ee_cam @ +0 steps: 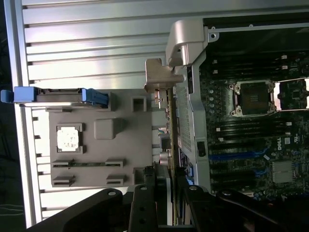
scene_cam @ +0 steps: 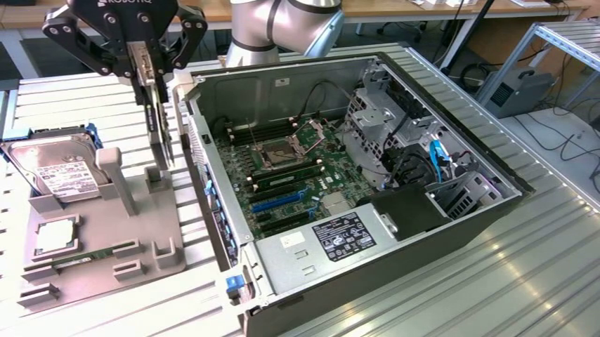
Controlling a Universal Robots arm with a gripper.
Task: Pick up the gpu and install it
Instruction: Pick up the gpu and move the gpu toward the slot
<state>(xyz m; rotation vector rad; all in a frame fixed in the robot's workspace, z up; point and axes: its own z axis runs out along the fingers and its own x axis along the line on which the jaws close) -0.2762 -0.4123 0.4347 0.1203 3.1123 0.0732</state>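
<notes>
The gripper (ee_cam: 165, 176) has its two dark fingers (ee_cam: 147, 186) clamped on the upper edge of the gpu (ee_cam: 171, 130), which the wrist view sees edge-on as a thin upright card. At the card's far end is what looks like its silvery end bracket (ee_cam: 159, 77). In the exterior view the gripper (scene_cam: 152, 74) holds the gpu (scene_cam: 161, 133) hanging vertically over the grey fixture tray (scene_cam: 94, 267), just beside the outer wall of the open computer case (scene_cam: 450, 232). Whether its lower edge has cleared the tray's slotted holder cannot be told. The card is judged light and stiff but fragile. A pinch on the bare board edge, away from the fan and the connector contacts, looks safest. With so narrow a grip the card could swivel, and the bracket end is likely the heavier. Farther along the tray lies a hard drive (scene_cam: 56, 175) in a blue carrier. Inside the case, the motherboard (scene_cam: 291, 175) shows blue expansion slots (scene_cam: 272, 203) lying bare. Behind it all rises the arm (scene_cam: 281, 28).
</notes>
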